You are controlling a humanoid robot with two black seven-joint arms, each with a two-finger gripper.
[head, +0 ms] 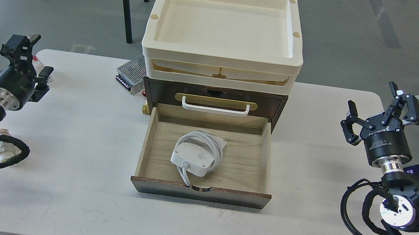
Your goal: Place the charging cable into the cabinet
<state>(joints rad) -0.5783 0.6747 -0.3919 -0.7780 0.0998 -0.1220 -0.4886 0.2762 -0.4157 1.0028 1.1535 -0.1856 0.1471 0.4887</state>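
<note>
Nearest us, the pulled-out drawer of the cabinet held the charging cable, lying flat on its floor, well apart from both grippers and between them. Our right gripper hovered to the cable's right, fingers spread wide, empty. Our left gripper hung to its left; its fingers were fully open. Cream trays sat stacked on the cabinet.
</note>
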